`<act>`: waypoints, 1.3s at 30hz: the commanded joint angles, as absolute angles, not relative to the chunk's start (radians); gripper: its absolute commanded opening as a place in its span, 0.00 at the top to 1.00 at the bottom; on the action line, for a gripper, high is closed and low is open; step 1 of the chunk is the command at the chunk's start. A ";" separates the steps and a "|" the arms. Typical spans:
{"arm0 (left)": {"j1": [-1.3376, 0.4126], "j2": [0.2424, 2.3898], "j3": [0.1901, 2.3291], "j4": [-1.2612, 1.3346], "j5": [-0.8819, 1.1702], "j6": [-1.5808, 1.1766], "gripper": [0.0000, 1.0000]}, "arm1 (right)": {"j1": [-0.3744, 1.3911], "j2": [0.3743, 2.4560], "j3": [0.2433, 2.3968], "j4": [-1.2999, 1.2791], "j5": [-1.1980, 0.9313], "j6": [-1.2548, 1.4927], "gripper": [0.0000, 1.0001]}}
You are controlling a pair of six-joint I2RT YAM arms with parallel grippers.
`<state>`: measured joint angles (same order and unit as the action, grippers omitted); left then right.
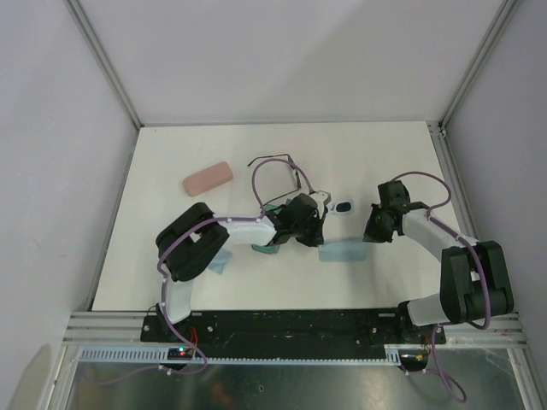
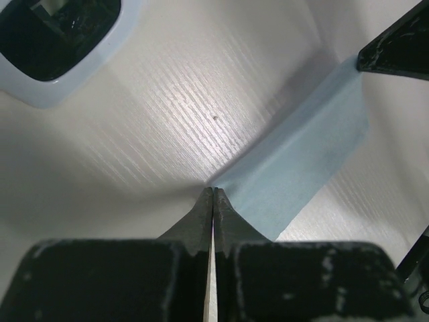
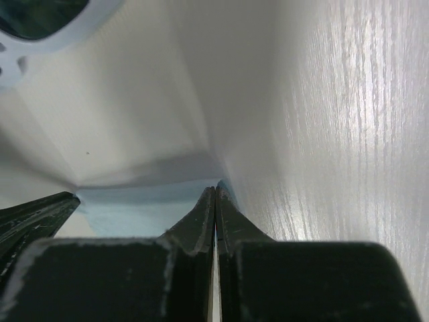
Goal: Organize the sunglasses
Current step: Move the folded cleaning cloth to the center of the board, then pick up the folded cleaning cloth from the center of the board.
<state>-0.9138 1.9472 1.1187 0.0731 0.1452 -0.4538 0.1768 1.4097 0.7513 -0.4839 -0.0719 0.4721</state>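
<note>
The white-framed sunglasses (image 1: 343, 207) with dark lenses lie mid-table; they also show at the top left of the left wrist view (image 2: 59, 54) and the right wrist view (image 3: 47, 30). The thin black wire sunglasses (image 1: 268, 160) lie farther back. A light-blue cloth (image 1: 342, 253) lies flat just in front of the white pair. My left gripper (image 2: 213, 190) is shut, pinching the cloth (image 2: 301, 161) at one corner. My right gripper (image 3: 216, 189) is shut, pinching the opposite end of the cloth (image 3: 134, 208). From above, the left gripper (image 1: 316, 237) and the right gripper (image 1: 369, 237) flank the cloth.
A pink case (image 1: 208, 178) lies at the back left. A second light-blue cloth (image 1: 222, 261) and a teal-green case (image 1: 265, 248) sit partly under my left arm. Metal frame posts and grey walls border the table.
</note>
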 commanded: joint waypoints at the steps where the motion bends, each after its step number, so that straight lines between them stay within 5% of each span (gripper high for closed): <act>1: -0.898 1.921 1.154 0.087 0.146 -0.449 1.00 | 0.164 1.382 0.812 -0.484 -0.087 0.460 1.00; 13: -0.873 1.943 1.182 0.087 0.152 -0.465 1.00 | 0.140 1.494 0.865 -0.440 -0.109 0.458 0.94; 17: -0.869 1.943 1.187 0.087 0.142 -0.452 0.77 | 0.137 1.513 0.879 -0.434 -0.105 0.448 0.74; 22: -0.868 1.920 1.169 0.087 0.114 -0.419 0.61 | 0.139 1.491 0.880 -0.451 -0.086 0.408 0.70; 39: -0.867 1.950 1.154 0.087 0.186 -0.372 0.57 | 0.212 1.591 0.868 -0.416 -0.049 0.368 0.71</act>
<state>-0.8719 1.9472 1.1511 0.0673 0.1551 -0.3996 0.1989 1.5425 0.8440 -0.4416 -0.0685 0.3798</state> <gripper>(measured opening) 0.443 0.304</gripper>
